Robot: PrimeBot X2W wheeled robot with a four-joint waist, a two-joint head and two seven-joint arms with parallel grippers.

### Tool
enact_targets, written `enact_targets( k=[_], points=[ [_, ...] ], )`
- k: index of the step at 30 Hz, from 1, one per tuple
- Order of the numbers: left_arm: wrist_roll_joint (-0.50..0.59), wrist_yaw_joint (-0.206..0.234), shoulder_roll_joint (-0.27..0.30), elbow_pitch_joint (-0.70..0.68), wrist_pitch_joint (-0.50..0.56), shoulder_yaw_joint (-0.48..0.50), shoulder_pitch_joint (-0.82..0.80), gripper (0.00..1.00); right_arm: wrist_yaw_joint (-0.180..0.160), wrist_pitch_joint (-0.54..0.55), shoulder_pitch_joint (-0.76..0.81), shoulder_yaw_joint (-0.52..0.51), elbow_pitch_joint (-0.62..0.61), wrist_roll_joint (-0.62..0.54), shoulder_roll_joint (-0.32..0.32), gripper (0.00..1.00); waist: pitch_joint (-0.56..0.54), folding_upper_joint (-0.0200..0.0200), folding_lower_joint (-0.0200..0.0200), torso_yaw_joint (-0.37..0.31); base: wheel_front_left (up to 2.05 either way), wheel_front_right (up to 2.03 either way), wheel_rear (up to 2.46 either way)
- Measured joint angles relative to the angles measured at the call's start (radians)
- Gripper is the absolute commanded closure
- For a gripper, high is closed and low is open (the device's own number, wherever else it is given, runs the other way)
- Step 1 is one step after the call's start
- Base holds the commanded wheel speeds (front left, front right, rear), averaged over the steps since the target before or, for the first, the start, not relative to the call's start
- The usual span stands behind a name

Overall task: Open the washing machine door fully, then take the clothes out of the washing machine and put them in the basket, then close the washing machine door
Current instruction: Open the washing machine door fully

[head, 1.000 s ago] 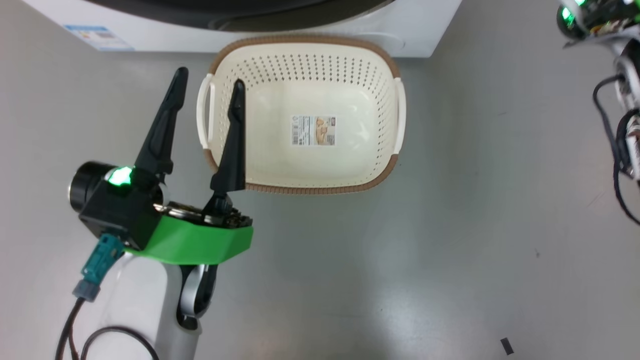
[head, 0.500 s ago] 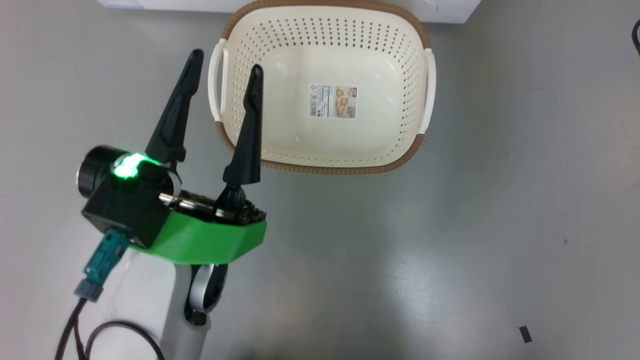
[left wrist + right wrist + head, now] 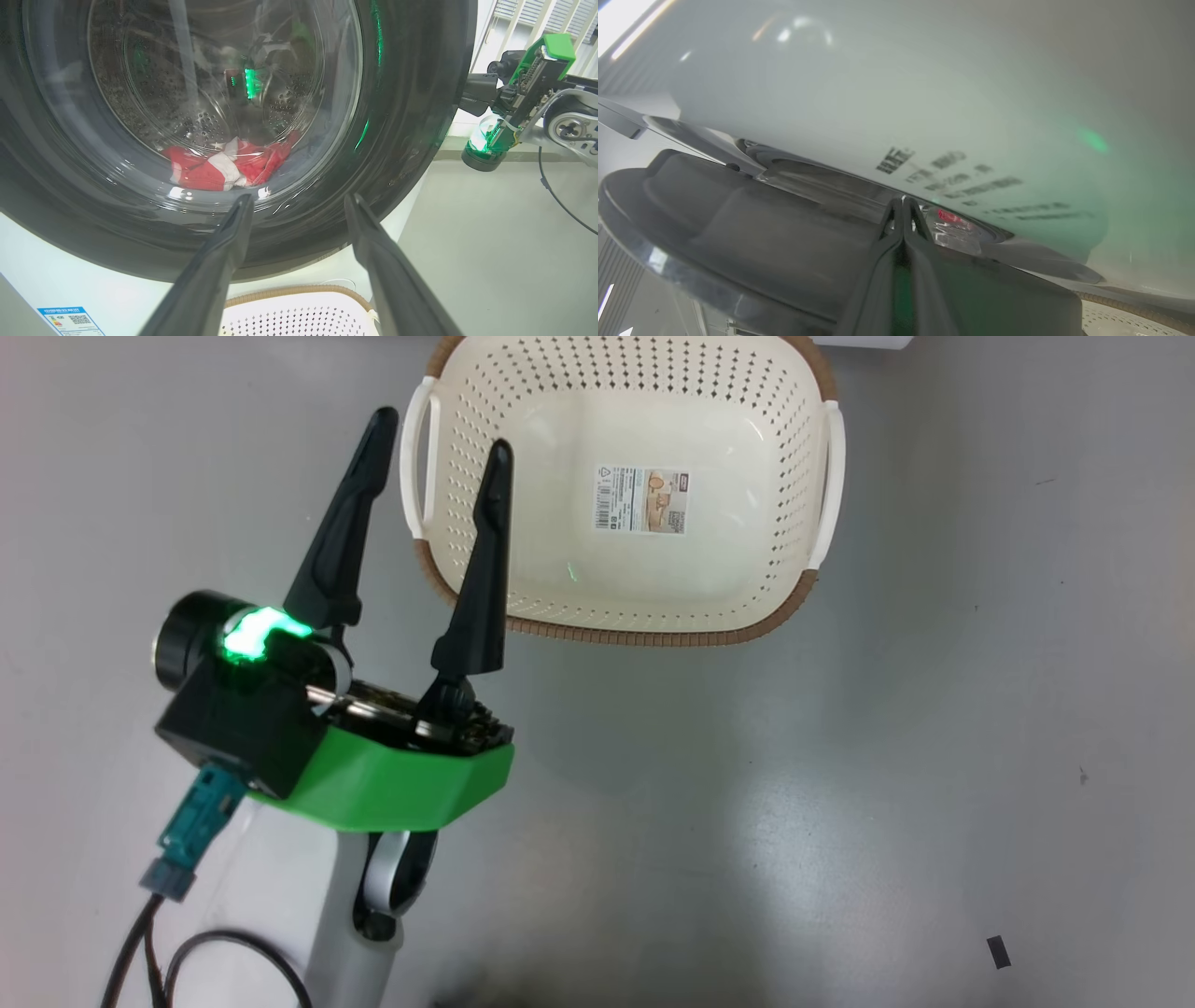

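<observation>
The left end effector is being held spread wide, gripping nothing, above the floor beside the left handle of the basket. The right end effector is being held clenched at the rim of the washing machine door — the clothes are being seen behind its glass, inside the washing machine.

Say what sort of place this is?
Probably a laundry corner in a lab or test room: a front-loading washing machine with red clothes behind its glass door, a basket on bare grey floor.
</observation>
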Motion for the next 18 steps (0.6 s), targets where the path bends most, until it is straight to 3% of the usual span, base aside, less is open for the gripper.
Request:
enact_targets(
  k=[18],
  points=[
    [-0.03, 0.006, 0.0, 0.047, 0.0, 0.004, 0.0, 0.0, -0.007, 0.105, 0.035, 0.031, 0.032, 0.007, 0.017, 1.0, -0.051, 0.0, 0.0, -0.025, 0.0, 0.0, 0.0]
  ],
)
